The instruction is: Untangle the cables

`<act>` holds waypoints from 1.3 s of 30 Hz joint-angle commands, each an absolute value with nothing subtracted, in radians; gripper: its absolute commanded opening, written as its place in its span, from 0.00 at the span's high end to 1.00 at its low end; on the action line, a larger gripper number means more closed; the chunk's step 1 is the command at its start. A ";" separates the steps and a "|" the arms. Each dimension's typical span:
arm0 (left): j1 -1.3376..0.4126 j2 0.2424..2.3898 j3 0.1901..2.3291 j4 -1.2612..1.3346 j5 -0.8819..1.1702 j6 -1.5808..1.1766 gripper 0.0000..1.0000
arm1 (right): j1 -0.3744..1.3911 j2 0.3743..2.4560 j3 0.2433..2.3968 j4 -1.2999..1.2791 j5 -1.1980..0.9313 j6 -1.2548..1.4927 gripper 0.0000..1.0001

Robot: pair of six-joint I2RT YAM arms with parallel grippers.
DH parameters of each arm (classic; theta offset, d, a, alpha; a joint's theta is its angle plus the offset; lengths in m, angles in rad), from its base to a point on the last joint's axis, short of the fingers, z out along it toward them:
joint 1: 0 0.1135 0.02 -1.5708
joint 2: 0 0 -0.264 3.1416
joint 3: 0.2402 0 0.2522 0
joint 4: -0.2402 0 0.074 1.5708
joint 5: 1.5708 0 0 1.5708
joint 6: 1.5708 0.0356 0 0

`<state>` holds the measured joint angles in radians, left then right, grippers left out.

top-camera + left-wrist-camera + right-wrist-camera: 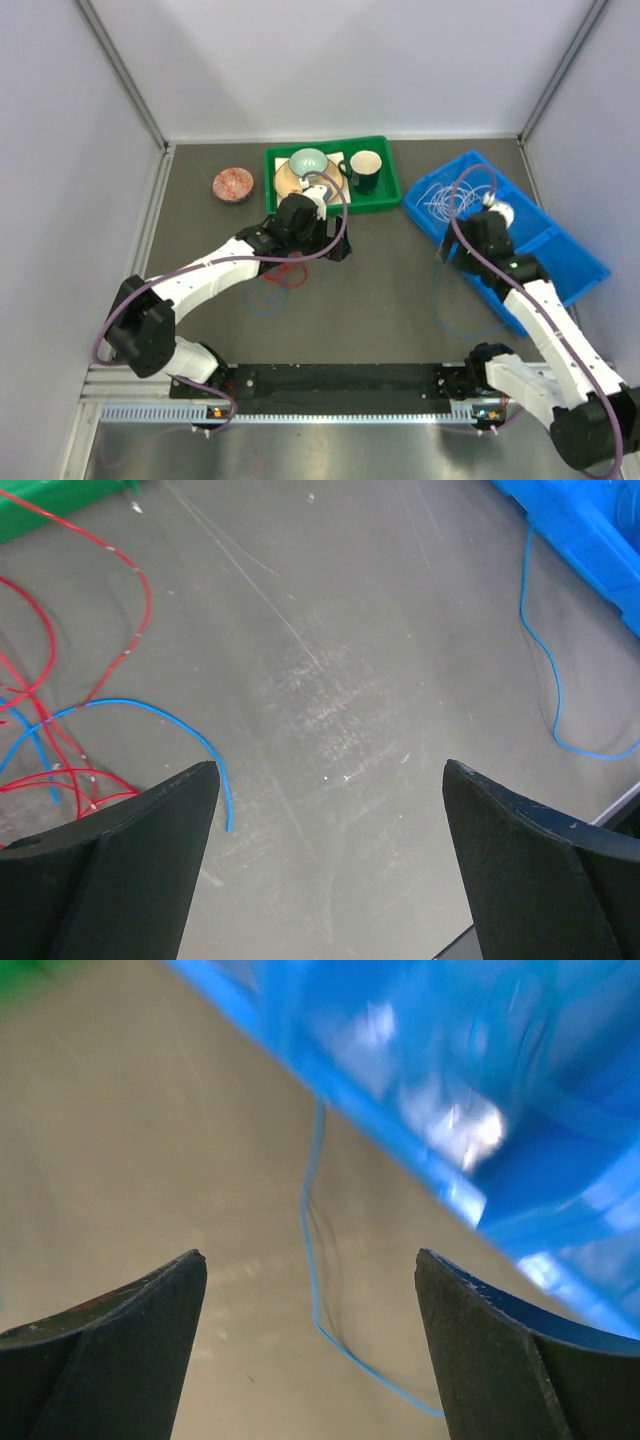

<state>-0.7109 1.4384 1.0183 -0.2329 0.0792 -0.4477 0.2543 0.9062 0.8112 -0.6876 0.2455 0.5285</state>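
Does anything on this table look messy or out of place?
Yes. The blue bin sits askew to the edges of the table, unlike the green tray, and a blue cable seems to trail over its rim onto the table. Near the middle, the red cable lies loosely tangled with blue loops.

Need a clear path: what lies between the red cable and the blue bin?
Bare table, then one blue cable strand beside the blue bin, in the left wrist view.
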 commanded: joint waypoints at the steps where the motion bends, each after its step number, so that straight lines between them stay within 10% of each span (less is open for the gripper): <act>1: -0.701 1.407 1.017 -0.225 0.060 -0.462 0.01 | 0.331 0.980 0.703 -0.659 0.218 0.623 0.17; 14: -0.701 1.416 1.000 -0.227 0.054 -0.456 0.01 | 0.345 1.272 0.623 -0.417 0.126 0.614 0.43; 21: -0.701 1.436 1.003 -0.221 0.055 -0.451 0.02 | 0.345 1.263 0.630 -0.426 0.126 0.601 1.00; 29: -0.693 1.436 1.020 -0.235 0.049 -0.439 0.02 | 0.267 0.988 1.077 -0.748 0.321 0.439 1.00; 39: -0.681 1.440 1.014 -0.224 0.054 -0.439 0.02 | 0.020 1.193 1.475 -0.715 0.238 0.351 1.00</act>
<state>-0.6891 1.4380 1.0039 -0.2493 0.0582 -0.4496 0.0986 1.0779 1.3960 -0.6903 0.2714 0.3908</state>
